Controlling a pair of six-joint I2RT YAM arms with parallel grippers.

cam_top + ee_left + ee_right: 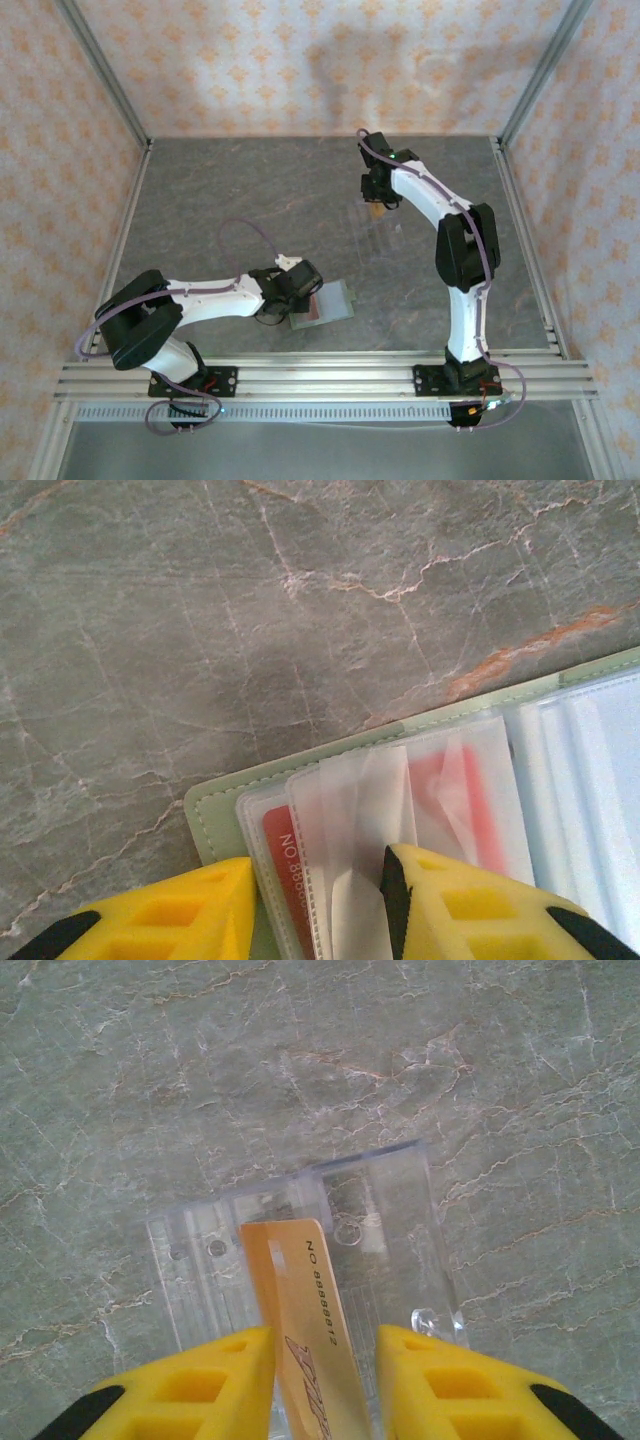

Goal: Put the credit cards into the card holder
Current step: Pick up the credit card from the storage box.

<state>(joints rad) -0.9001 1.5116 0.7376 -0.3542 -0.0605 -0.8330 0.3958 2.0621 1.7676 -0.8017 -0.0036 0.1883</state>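
I find the card holder (335, 300) lying open close to the bench's (200, 200) near edge, about midway along it. The left gripper (318, 875) straddles its clear pockets (370, 800), one of which contains a red card (283, 852). I cannot tell whether those jaws pinch the sleeves or merely bracket them. The right gripper (325, 1345) sits over the clear tray (392, 1200), right of the bench's centre. Its jaws are part open around a gold-orange card (300, 1290), which is tilted above the tray.
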